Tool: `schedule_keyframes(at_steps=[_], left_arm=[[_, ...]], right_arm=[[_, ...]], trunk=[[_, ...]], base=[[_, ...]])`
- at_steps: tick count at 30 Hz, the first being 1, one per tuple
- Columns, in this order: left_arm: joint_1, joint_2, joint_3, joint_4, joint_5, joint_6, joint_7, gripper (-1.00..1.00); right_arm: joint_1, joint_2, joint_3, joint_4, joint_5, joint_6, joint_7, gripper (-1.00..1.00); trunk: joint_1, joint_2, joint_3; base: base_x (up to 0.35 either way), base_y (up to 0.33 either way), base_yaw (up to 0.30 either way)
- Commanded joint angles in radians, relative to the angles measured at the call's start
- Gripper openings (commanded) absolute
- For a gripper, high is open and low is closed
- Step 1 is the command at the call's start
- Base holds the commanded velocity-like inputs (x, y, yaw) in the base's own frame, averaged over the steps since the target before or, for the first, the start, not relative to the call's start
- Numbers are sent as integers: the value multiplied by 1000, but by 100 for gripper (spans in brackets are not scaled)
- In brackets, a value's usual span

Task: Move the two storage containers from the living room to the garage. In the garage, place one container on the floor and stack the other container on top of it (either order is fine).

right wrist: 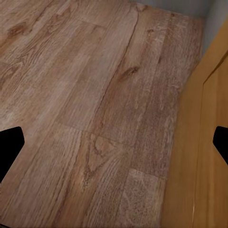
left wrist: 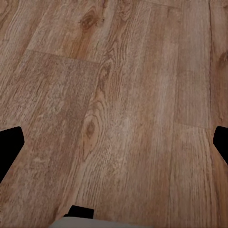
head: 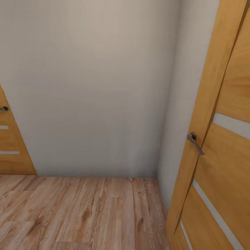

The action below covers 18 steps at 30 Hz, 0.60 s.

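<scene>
The robot faces a wall (head: 93,86) in a corner, a wooden door (head: 222,146) ajar on its right with a lever handle (head: 194,141), and a second door (head: 10,146) by the left edge. No bin is in sight here, so they lie somewhere else. I'd judge thin-walled open bins to be light, a bit flexible and slick; best taken by the rim. The wrist views look down on plank floor (left wrist: 114,104); the right one also catches the door's foot (right wrist: 204,156). Both sets of jaws are spread wide, holding nothing.
</scene>
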Motion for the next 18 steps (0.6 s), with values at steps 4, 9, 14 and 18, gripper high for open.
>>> schedule_keyframes(at_steps=[4, 9, 14, 18], left_arm=[[0, 0, 0, 0, -1, -3, 4, 100], [0, 0, 0, 0, -1, -3, 4, 100], [0, 0, -1, 0, -1, -4, 4, 100], [2, -12, 1, 0, -2, -4, 10, 100]], right_arm=[[0, 0, 2, -2, 1, 0, -1, 100], [0, 0, 2, -2, 1, -1, -1, 100], [1, 0, 2, -2, 1, -1, -1, 100], [-9, 11, 2, 0, 2, 4, 6, 100]], trunk=[[0, 0, -1], [0, 0, -1], [0, 0, -1], [0, 0, -1]], base=[[0, 14, 0], [0, 1, 0], [0, 0, 0], [0, 0, 0]])
